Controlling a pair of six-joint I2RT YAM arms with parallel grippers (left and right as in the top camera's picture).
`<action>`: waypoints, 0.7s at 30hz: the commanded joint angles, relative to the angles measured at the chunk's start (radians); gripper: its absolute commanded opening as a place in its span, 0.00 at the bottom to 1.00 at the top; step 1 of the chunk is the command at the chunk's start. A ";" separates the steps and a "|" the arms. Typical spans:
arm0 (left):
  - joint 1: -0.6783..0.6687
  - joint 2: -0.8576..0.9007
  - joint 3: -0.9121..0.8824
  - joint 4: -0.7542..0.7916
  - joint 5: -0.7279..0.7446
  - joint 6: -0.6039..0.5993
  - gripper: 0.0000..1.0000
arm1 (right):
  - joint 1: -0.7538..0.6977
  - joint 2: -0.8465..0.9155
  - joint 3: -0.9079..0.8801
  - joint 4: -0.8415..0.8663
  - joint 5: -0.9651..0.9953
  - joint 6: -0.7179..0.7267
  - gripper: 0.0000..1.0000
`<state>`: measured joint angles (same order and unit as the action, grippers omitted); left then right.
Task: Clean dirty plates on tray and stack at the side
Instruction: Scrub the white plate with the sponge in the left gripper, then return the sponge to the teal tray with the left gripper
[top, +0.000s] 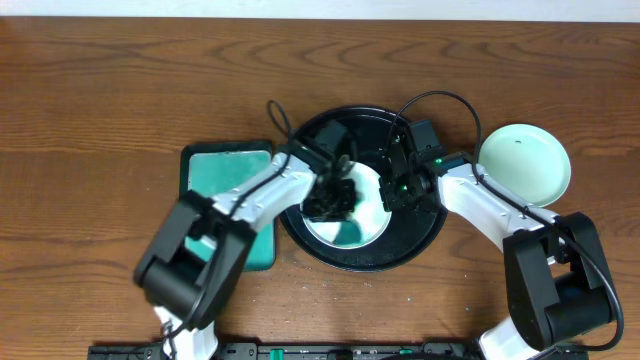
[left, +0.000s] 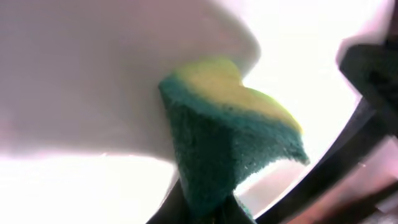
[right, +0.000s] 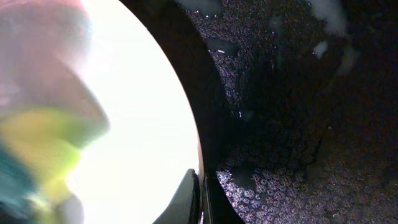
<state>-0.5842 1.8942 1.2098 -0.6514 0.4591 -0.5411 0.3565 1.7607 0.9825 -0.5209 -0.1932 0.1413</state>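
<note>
As fingers (right: 186, 202) pinch plate (right: 143, 124), sponge (left: 230, 137) presses

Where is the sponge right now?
Left wrist view shows the sponge in the left gripper, pressed against the plate on the black tray, right of the teal tray.

Plate (top: 362, 222) in tray (top: 360, 122); second plate (top: 524, 163) right of tray

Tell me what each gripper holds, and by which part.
Left gripper pinches a teal-and-yellow sponge by its teal end; right gripper looks shut on the rim of the plate lying in the tray.
</note>
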 joint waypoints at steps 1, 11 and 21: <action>0.055 -0.163 -0.012 -0.075 -0.219 0.032 0.07 | 0.007 0.000 0.001 -0.007 0.009 0.001 0.01; 0.252 -0.328 -0.032 -0.259 -0.633 0.058 0.07 | 0.007 0.000 0.001 0.003 0.081 0.120 0.01; 0.362 -0.331 -0.036 -0.261 -0.538 0.074 0.60 | 0.044 -0.137 0.098 -0.057 0.062 0.004 0.01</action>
<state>-0.2386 1.6066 1.1522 -0.8974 -0.1108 -0.4808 0.3763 1.7283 1.0088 -0.5728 -0.1467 0.2176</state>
